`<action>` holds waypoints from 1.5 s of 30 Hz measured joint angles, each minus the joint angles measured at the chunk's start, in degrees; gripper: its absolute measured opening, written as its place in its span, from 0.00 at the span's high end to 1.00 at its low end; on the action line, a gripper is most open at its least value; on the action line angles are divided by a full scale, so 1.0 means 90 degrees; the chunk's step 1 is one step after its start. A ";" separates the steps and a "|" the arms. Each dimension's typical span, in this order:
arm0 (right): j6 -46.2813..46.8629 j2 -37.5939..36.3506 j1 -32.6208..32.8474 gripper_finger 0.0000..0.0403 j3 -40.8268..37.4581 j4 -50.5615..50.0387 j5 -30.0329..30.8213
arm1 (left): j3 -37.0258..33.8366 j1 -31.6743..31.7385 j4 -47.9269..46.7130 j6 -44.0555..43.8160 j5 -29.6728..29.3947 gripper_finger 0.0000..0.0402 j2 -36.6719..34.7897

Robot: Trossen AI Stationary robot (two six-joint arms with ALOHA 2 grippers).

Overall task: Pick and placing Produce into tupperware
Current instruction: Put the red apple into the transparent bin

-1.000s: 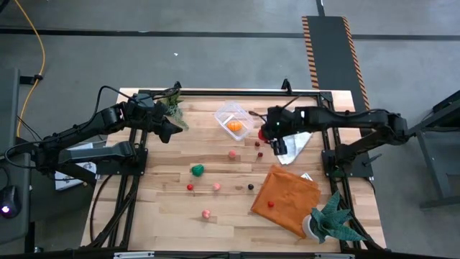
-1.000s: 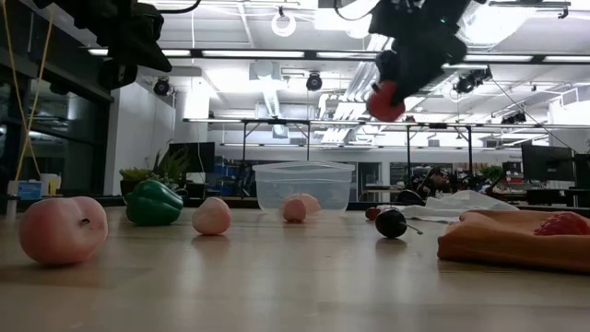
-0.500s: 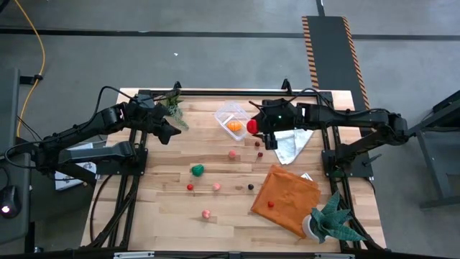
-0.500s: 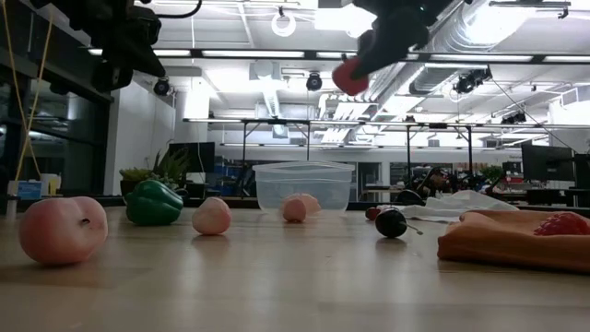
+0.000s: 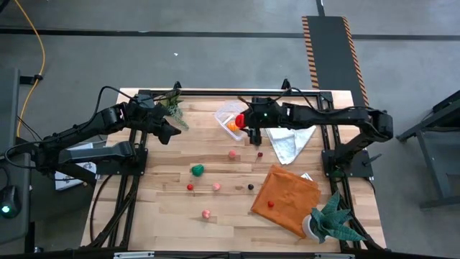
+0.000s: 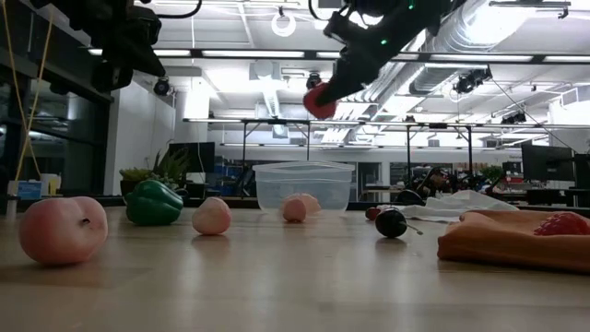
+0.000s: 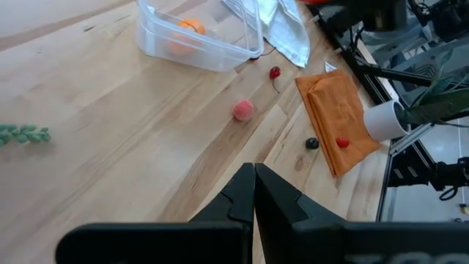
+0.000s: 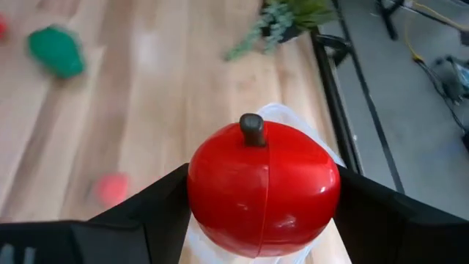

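Observation:
My right gripper [image 5: 243, 122] is shut on a red toy apple [image 8: 264, 192] and hangs over the clear tupperware [image 5: 228, 115], near its right-hand edge. In the low view the apple [image 6: 320, 100] is well above the tupperware [image 6: 304, 186]. An orange fruit [image 5: 233, 126] lies inside the container. More produce lies on the wood: a green pepper [image 5: 197, 170], a pink piece [image 5: 232, 154], small red and dark pieces nearer the front. My left gripper [image 5: 175, 131] is shut and waits in the air at the far left, by a plant. My right gripper pinches the red apple between its two fingers [image 8: 150, 213], one on each side of the apple's body [image 8: 209, 198]. The stem [image 8: 251, 129] points away from the wrist. The apple is lifted clear, high over the tupperware's rim [image 8: 289, 116].
A white cloth [image 5: 287, 142] lies right of the tupperware and an orange cloth [image 5: 284, 191] with a red piece on it lies front right. Potted plants stand at the far left [image 5: 172, 108] and the front right corner [image 5: 334, 219]. Bare wood is at the front left.
My right gripper has carried the red apple toward the table's left and a little toward the far edge, from above the white cloth to over the tupperware. It stayed shut on the apple and turned somewhat along the way.

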 joint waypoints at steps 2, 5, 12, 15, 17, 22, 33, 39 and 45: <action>0.0207 0.0086 -0.0095 0.33 0.0000 0.0167 -0.0040 | 0.0001 0.0000 -0.0002 0.0000 0.0013 1.00 -0.0001; 0.0387 0.0213 -0.0226 0.33 0.0000 0.0290 -0.0102 | 0.0000 0.0000 -0.0007 0.0001 0.0016 1.00 -0.0002; 0.0736 0.0709 -0.0377 0.33 0.0561 0.0025 -0.0159 | 0.0000 0.0000 -0.0007 0.0104 0.0015 1.00 -0.0002; 0.0764 0.1117 -0.0407 0.33 0.1194 -0.0337 -0.0166 | 0.0001 0.0002 -0.0008 0.0107 0.0015 1.00 -0.0002; 0.0899 0.1443 -0.0462 0.33 0.1681 -0.0722 -0.0175 | 0.0000 0.0002 -0.0012 0.0107 0.0015 1.00 0.0000; 0.1611 0.2214 -0.0710 0.33 0.2864 -0.1783 -0.0371 | 0.0001 0.0002 -0.0023 0.0113 0.0053 1.00 -0.0002; 0.2151 0.2643 -0.1037 0.33 0.3371 -0.2777 -0.0843 | 0.0000 0.0002 -0.0042 0.0252 0.0071 1.00 -0.0002; 0.2248 0.2643 -0.1025 0.33 0.3371 -0.2708 -0.0851 | 0.0000 0.0002 -0.0039 0.0318 0.0074 1.00 0.0000; 0.2392 0.2767 -0.1039 0.33 0.3361 -0.2670 -0.0850 | 0.0001 0.0002 -0.0037 0.0422 0.0082 1.00 -0.0001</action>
